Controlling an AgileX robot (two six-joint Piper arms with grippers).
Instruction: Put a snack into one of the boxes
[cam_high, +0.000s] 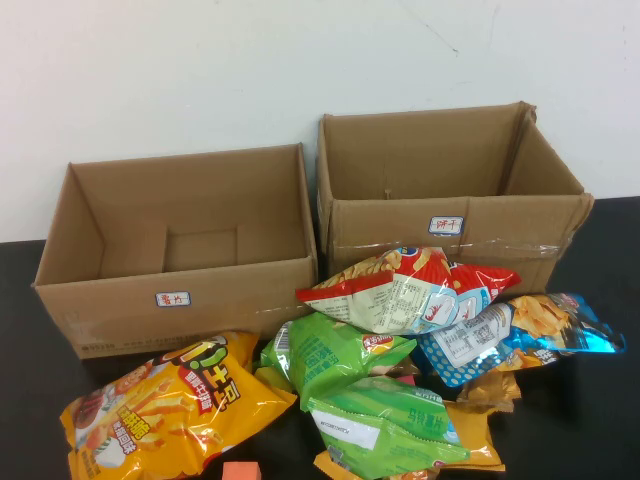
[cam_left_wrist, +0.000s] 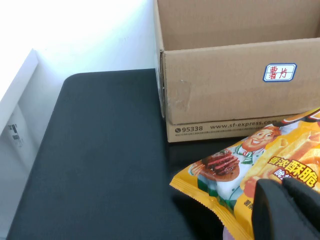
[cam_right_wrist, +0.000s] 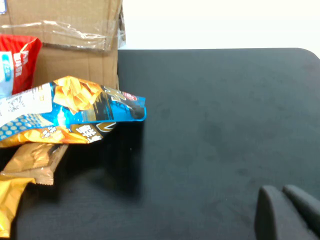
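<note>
Two open, empty cardboard boxes stand at the back, the left box (cam_high: 180, 290) and the right box (cam_high: 450, 215). Snack bags lie heaped in front of them: a yellow bag (cam_high: 170, 405), two green bags (cam_high: 330, 355), a red-and-white bag (cam_high: 410, 290) and a blue bag (cam_high: 530, 325). Neither gripper shows in the high view. My left gripper (cam_left_wrist: 281, 184) is shut and empty, short of the yellow bag (cam_left_wrist: 240, 165), well away from the left box (cam_left_wrist: 225, 90). My right gripper (cam_right_wrist: 281, 190) is shut and empty over bare table, apart from the blue bag (cam_right_wrist: 75, 107).
The table top (cam_right_wrist: 215, 115) is black. Its left edge (cam_left_wrist: 45, 130) lies close to a white wall. A small orange block (cam_high: 240, 470) sits at the front edge. A brown packet (cam_right_wrist: 35, 160) lies under the blue bag, by the right box (cam_right_wrist: 65, 50).
</note>
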